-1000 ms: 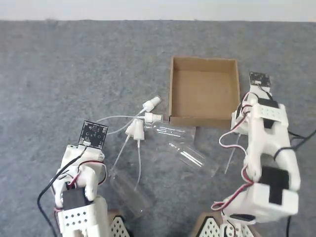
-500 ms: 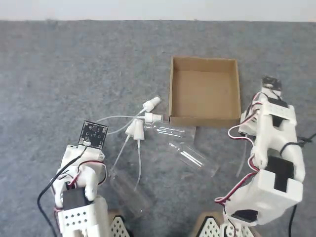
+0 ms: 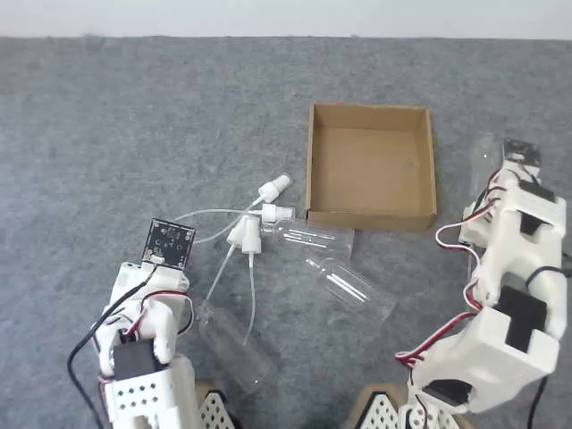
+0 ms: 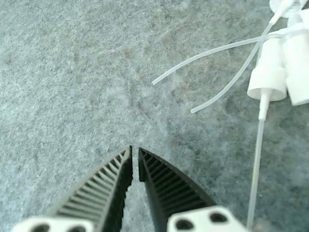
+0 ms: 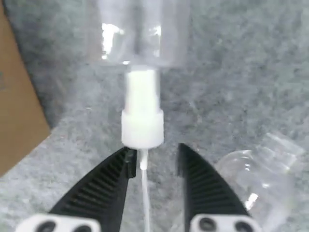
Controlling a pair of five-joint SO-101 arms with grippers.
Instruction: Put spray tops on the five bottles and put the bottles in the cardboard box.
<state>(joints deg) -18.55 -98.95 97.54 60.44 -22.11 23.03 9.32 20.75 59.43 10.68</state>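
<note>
Right gripper: fingers part-spread, pinching nothing, tips just short of the spray top's collar, with the tube running back between them. The nozzle points at a clear bottle lying straight ahead. Touching or just short, can't tell.

High view: that bottle sits at 3 o'clock of the cardboard box, with a strip of carpet between it and the box wall. The right arm runs along the box's 4 o'clock side, apart from the wall. Another bottle lies just beside the right fingers.

Left gripper: fingers pressed almost together with a thin slit between, pinching nothing, tips over carpet. The nearest tube ends are near but not touching.

Loose spray tops are bunched off the box's 8 o'clock corner.

Three more bottles lie on their sides:
- Bottle one is just beside the box's 6 o'clock wall.
- Bottle two is at 5 o'clock of bottle one.
- Bottle three is at 6 o'clock of the loose tops, beside the left arm.

The box is open-topped with its floor showing. The widest carpet stretch runs from 9 to 12 o'clock of the loose tops.
</note>
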